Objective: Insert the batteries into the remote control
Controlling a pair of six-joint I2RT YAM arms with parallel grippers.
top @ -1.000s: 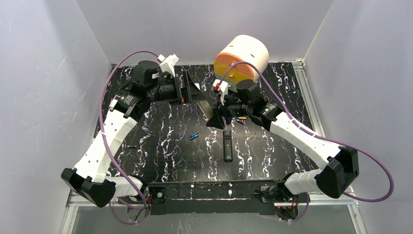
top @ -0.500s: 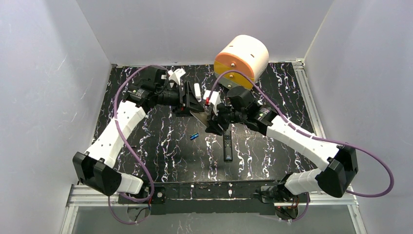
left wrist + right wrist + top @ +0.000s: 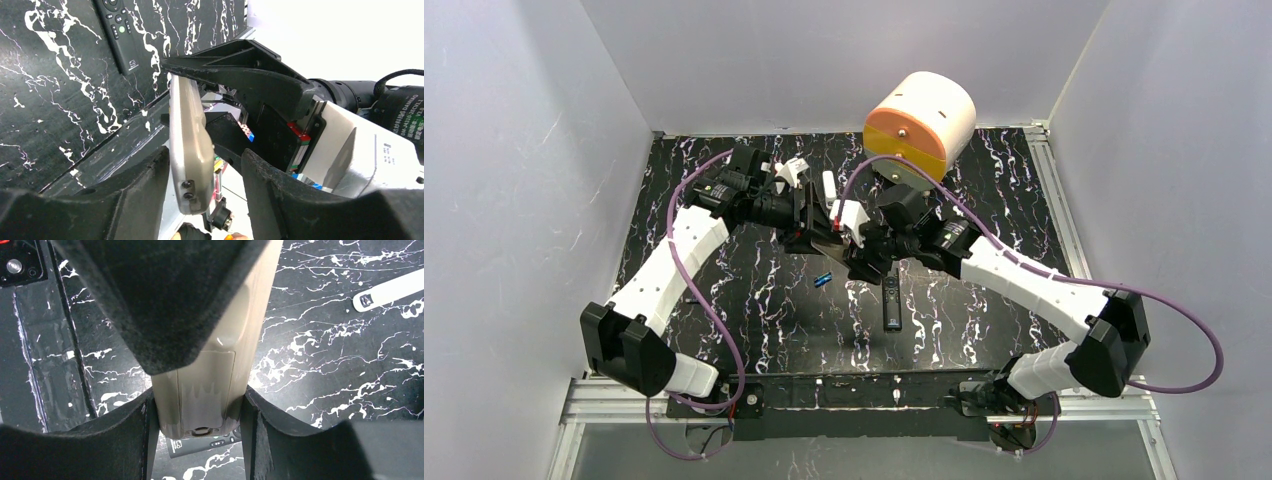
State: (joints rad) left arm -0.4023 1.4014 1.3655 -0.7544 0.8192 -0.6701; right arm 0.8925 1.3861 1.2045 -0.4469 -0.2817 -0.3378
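Moved: the left end effector (image 3: 808,222) has come down and turned beside the right end effector (image 3: 197,405), narrowing on the way.
Task thing: the remote control (image 3: 200,385) hangs above mid-bench, tan battery-cover side towards the right wrist camera.
Right grip: pinching the remote control across its width, likely to steady it.
Left grip: fingers flank the remote control edge-on. One touches and a gap shows at the other, so I cannot tell whether it grips.
Loose: the blue battery (image 3: 823,279) lies mid-bench, left of the black remote (image 3: 891,300).
Judgement: probably bracing for cover removal.

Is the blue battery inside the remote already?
No, the blue battery lies loose on the black marbled table.
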